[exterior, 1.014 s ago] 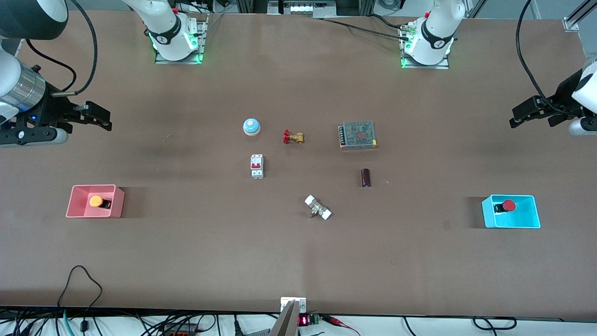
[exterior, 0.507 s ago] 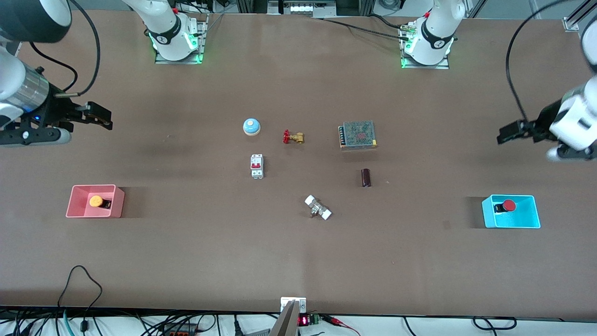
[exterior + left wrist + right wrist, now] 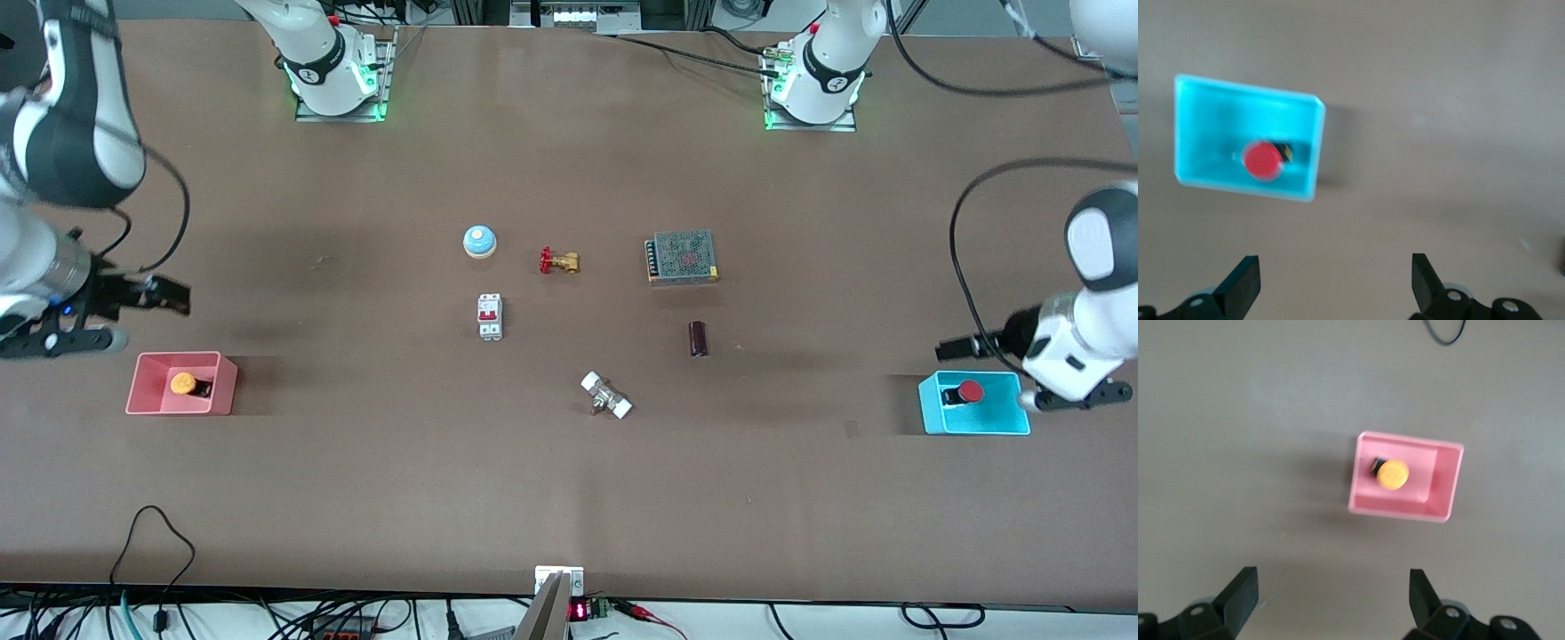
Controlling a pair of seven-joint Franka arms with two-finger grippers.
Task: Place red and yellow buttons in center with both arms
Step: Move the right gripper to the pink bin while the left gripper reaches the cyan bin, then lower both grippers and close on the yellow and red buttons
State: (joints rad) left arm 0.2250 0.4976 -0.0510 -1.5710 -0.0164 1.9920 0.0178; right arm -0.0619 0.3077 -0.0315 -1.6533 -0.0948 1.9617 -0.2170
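Since the earlier frames, both end effectors have been brought closer to the bins. The left end effector (image 3: 956,348), fingers spread, is held by the cyan bin (image 3: 1013,418) containing the red button (image 3: 970,390). The right end effector (image 3: 169,297), also spread, is held above the surface (image 3: 569,498) by the pink bin (image 3: 222,391) containing the yellow button (image 3: 183,384).

A red-and-white circuit breaker (image 3: 490,316) lies mid-table (image 3: 356,498). Farther from the front camera than it sit a pale blue dome bell (image 3: 479,241), a brass valve with a red handle (image 3: 558,261) and a meshed power supply (image 3: 682,257). A dark cylinder (image 3: 698,339) and a white-ended fitting (image 3: 606,396) lie toward the left arm's end from the breaker, the fitting nearer the front camera than the breaker.
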